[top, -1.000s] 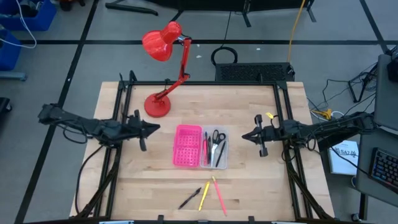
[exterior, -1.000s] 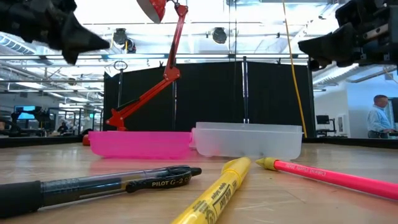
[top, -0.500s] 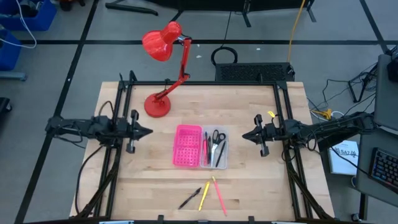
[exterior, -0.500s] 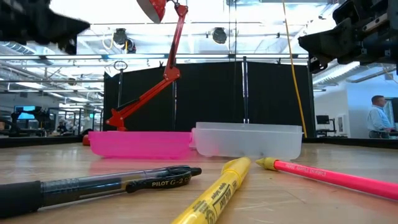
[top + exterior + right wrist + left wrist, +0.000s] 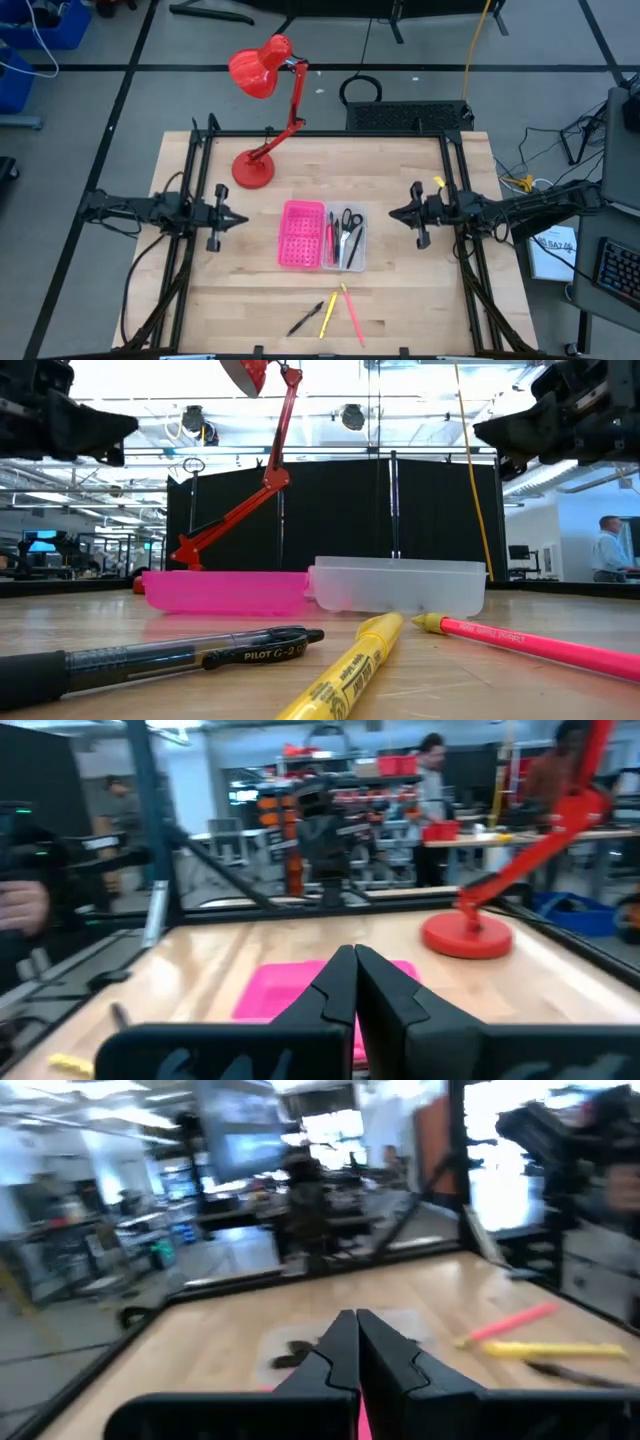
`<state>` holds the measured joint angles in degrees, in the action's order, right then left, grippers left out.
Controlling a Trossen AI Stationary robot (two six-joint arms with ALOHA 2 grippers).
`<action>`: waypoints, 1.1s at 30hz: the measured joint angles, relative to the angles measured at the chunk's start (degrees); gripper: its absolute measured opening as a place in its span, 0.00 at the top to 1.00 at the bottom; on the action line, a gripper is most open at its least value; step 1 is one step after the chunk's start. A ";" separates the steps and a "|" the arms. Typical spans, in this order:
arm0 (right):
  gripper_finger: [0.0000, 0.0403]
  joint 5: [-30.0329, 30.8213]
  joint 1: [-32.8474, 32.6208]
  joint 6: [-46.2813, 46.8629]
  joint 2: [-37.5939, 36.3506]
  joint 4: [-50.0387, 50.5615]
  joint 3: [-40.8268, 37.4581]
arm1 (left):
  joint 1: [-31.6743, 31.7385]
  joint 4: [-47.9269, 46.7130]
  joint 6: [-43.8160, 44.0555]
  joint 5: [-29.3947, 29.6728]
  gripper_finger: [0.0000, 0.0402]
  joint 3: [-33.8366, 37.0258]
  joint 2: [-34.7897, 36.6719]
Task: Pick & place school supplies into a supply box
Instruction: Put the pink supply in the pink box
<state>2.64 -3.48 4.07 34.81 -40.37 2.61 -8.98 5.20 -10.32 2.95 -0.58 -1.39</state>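
Observation:
The supply box [image 5: 322, 236] lies open mid-table: its pink perforated half [image 5: 302, 234] on the left, its clear tray [image 5: 345, 238] on the right holding the scissors [image 5: 347, 226] and thin pens. A black pen [image 5: 305, 319], a yellow marker [image 5: 326, 314] and a pink pencil [image 5: 351, 313] lie on the table near its near edge. My left gripper [image 5: 243, 217] hovers shut left of the box. My right gripper [image 5: 391, 215] hovers shut right of it. Both hold nothing.
A red desk lamp [image 5: 262, 110] stands with its round base [image 5: 252, 169] on the far left part of the table, its head reaching past the far edge. Bare wood lies between each gripper and the box, and around the three loose pens.
My left arm has drawn back toward the table's left edge, away from the pink half of the box, staying shut. The box and the loose pens have not moved.

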 joint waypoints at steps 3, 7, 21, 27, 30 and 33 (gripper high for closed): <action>1.00 3.18 0.00 -0.13 0.00 0.06 -0.22 | 0.00 -2.18 -0.11 -0.85 0.99 0.00 -0.02; 1.00 2.70 0.01 -1.05 0.00 1.81 -0.26 | 0.00 -2.64 -1.84 -0.98 0.99 0.00 -0.02; 1.00 18.54 -10.12 10.91 7.90 25.40 16.84 | -0.04 -0.45 -0.35 9.31 0.99 -0.02 -0.06; 1.00 31.99 -25.48 20.79 26.38 47.25 41.71 | -0.04 2.52 -1.32 9.66 0.92 -0.04 -0.13; 1.00 34.90 -29.71 29.78 37.35 61.12 55.04 | -0.04 3.33 -1.88 10.25 0.90 -0.04 -0.13; 1.00 34.82 -32.13 38.78 48.01 72.76 67.72 | -0.04 5.17 -2.70 10.68 0.90 -0.04 -0.13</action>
<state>37.46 -35.61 42.85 82.81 32.39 70.33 -9.02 10.37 -13.01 13.63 -0.62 -1.52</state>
